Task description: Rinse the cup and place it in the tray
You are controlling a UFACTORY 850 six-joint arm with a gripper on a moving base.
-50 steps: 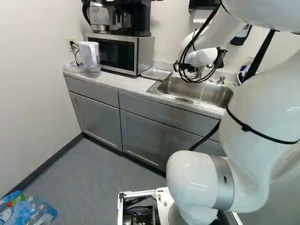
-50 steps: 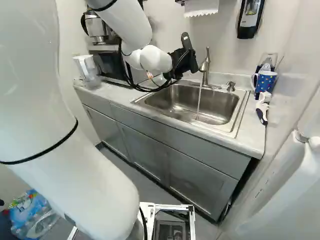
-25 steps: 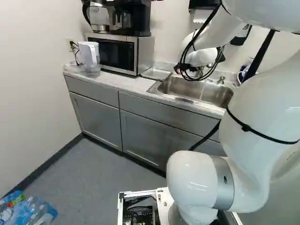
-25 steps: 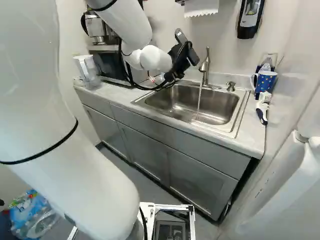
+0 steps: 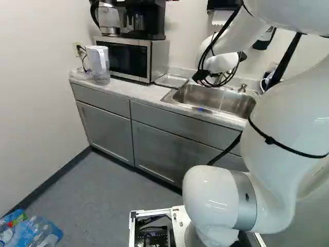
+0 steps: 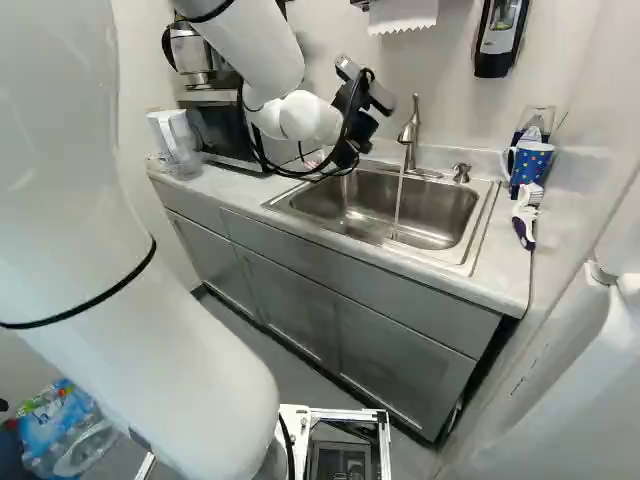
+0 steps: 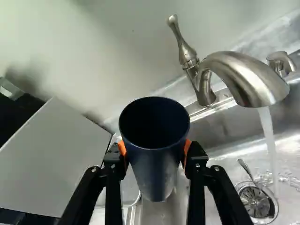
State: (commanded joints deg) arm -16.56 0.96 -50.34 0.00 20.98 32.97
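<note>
Above the left part of the sink (image 6: 468, 255), beside the faucet (image 6: 411, 130), is my gripper (image 6: 350, 130); cables partly cover it in the right base view. The wrist view shows the gripper (image 7: 156, 152) shut on a dark blue cup (image 7: 157, 164), orange pads against both sides. The cup's open rim shows, and its inside is dark. Water (image 7: 267, 126) runs from the faucet spout (image 7: 248, 77) into the basin, apart from the cup. A shallow tray (image 5: 171, 81) lies on the counter between microwave and sink, partly behind the cup in the wrist view.
The microwave (image 5: 131, 59) stands left of the tray, with a water pitcher (image 5: 97, 62) farther left. A blue dotted mug (image 6: 530, 162) and a brush (image 6: 524, 217) are right of the sink. A soap dispenser (image 6: 501, 35) hangs above.
My gripper has turned at the wrist, its upper part swinging left, away from the faucet in the right base view. The cup's motion is hidden there. The base has stayed put.
</note>
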